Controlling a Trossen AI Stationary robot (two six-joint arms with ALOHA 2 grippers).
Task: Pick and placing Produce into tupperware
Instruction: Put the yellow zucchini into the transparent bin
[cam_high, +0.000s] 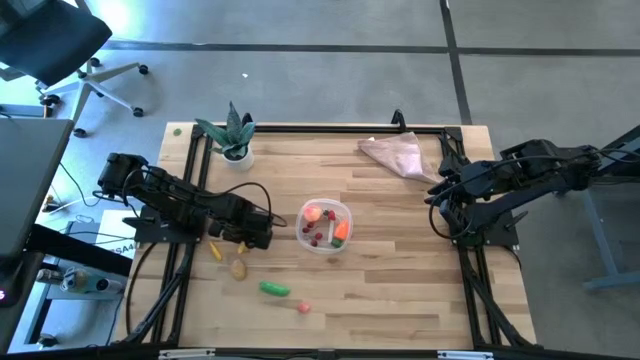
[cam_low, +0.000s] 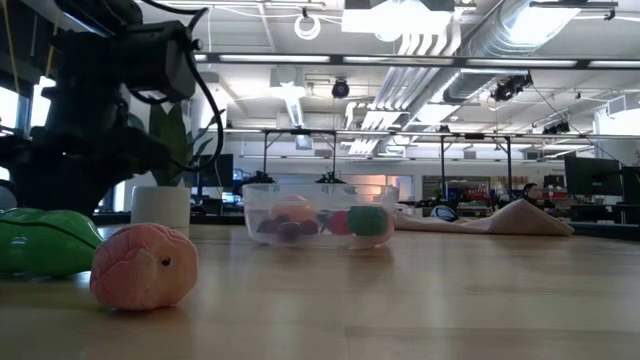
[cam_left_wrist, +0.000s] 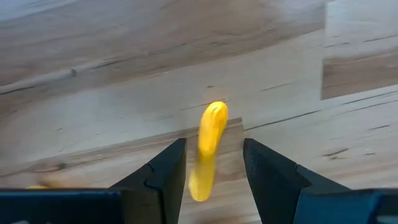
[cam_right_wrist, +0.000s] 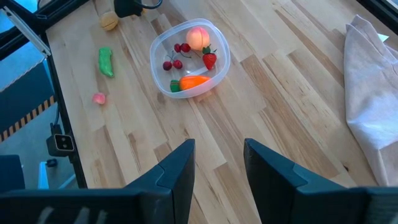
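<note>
My left gripper (cam_high: 258, 236) (cam_left_wrist: 214, 144) is open low over the table, left of the clear round tupperware (cam_high: 325, 226) (cam_right_wrist: 189, 59) (cam_low: 320, 214). Its fingers stand on either side of a long yellow piece (cam_left_wrist: 210, 134), with a gap showing on each side. The tub holds a peach, an orange carrot (cam_right_wrist: 194, 81), a strawberry and dark-red cherries. On the wood lie a yellow piece (cam_high: 215, 251), a beige potato (cam_high: 238, 268), a green pod (cam_high: 275, 289) (cam_low: 40, 241) and a pink round piece (cam_high: 303, 307) (cam_low: 145, 266). My right gripper (cam_high: 436, 196) (cam_right_wrist: 217, 163) waits open at the right.
A leafy plant in a white pot (cam_high: 236, 143) stands at the far left of the table. A pinkish-beige cloth (cam_high: 396, 155) (cam_right_wrist: 372, 93) lies at the far right. A black rail frame (cam_high: 320, 128) borders the table. Bare wood lies between the tub and my right arm.
</note>
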